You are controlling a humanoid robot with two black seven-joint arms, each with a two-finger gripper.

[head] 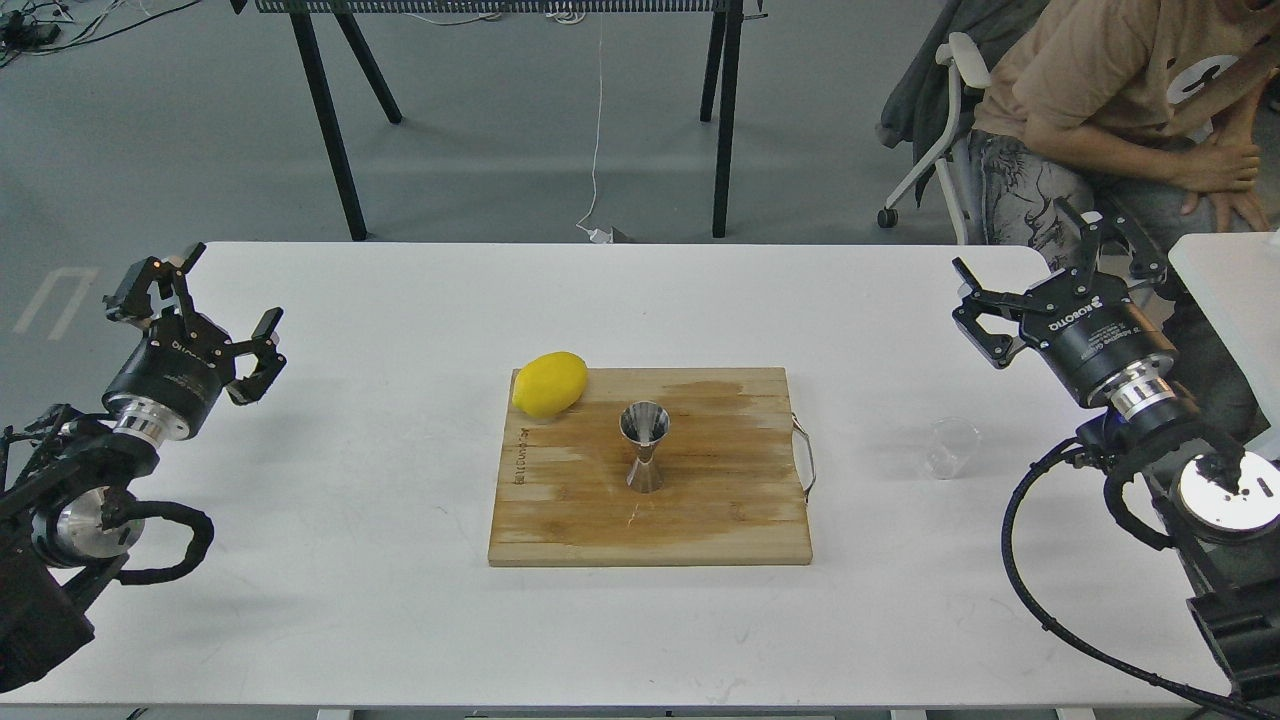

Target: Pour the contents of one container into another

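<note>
A small clear glass cup [951,447] stands upright on the white table, right of the wooden cutting board [720,510]. The shiny steel jigger [644,446] stands upright near the board's middle, wide cone up. My right gripper [1040,265] hovers open above and behind the glass cup, apart from it, holding nothing. My left gripper [190,300] is open at the table's far left edge, empty and far from both containers.
A yellow lemon [548,383] rests on the board's back left corner. A seated person [1120,90] and a wheeled chair are beyond the table's back right corner. Another white table's edge [1225,280] sits at the right.
</note>
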